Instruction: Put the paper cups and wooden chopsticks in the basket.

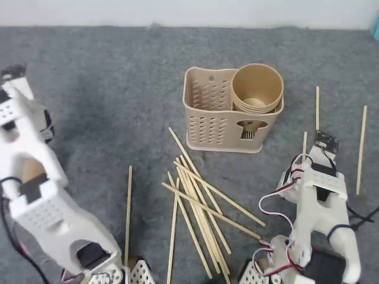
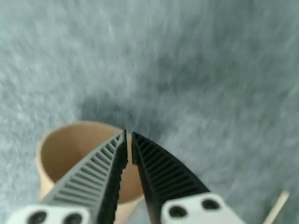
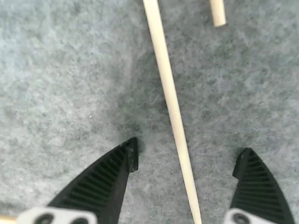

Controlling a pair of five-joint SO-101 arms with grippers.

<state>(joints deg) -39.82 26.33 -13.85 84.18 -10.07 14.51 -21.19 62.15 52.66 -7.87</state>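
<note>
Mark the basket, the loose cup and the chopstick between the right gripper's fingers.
basket (image 1: 213,127), high view, on its perforated front wall.
loose cup (image 2: 70,149), left wrist view, on its inner wall.
chopstick (image 3: 170,98), right wrist view, on the middle of its shaft.

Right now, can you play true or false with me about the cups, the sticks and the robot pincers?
1. Stacked brown paper cups sit inside the beige slotted plastic basket. True.
2. The right pincer is shut on a thin wooden chopstick. False: it is open, and the chopstick lies on the grey carpet between its fingers.
3. All the loose wooden chopsticks are in the basket. False: they lie scattered on the carpet.
4. The left pincer grips a single brown paper cup. True.
</note>
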